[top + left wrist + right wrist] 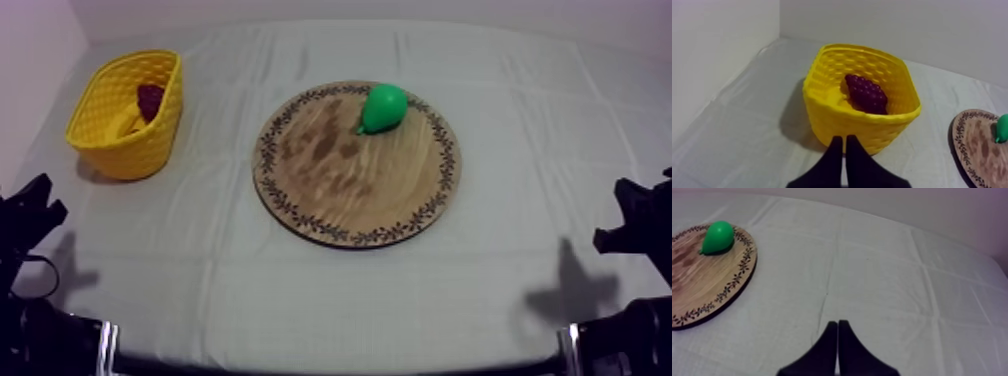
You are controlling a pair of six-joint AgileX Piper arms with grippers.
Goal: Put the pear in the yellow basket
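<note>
- Left arm's fingers [834, 155] lie together, empty, facing the yellow basket [125, 150], which holds grapes [150, 100]
- Pear [384, 107] sits untouched on the wooden board [340, 190], near its far rim
- Right arm's fingers [831, 338] lie together over bare table [897, 288]
- Reach not yet begun; next, one arm must spread its fingers over the pear
</note>
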